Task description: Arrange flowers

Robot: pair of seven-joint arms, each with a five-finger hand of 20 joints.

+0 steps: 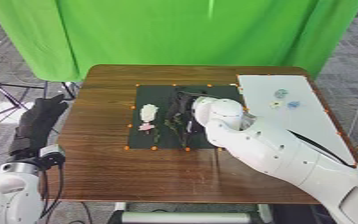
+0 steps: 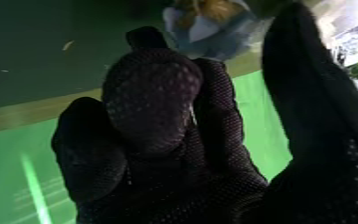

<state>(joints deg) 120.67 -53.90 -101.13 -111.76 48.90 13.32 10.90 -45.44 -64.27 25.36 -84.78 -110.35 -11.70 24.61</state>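
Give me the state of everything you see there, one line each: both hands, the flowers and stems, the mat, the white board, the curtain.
Left hand, open, beside the table
Right hand, over the mat; grip unclear
White flower, lying on mat
Pink flower, lying on mat
Leafy stems, lying on mat
Green bloom, cream bloom, blue bloom, on board
Mat, flat
White board, flat
Curtain, hanging

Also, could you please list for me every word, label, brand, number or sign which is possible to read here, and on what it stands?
No text can be read.
The white right arm carries small dark marks, too small to tell if they are print.
The dark mat and the white board have orange dots along their edges, not writing.
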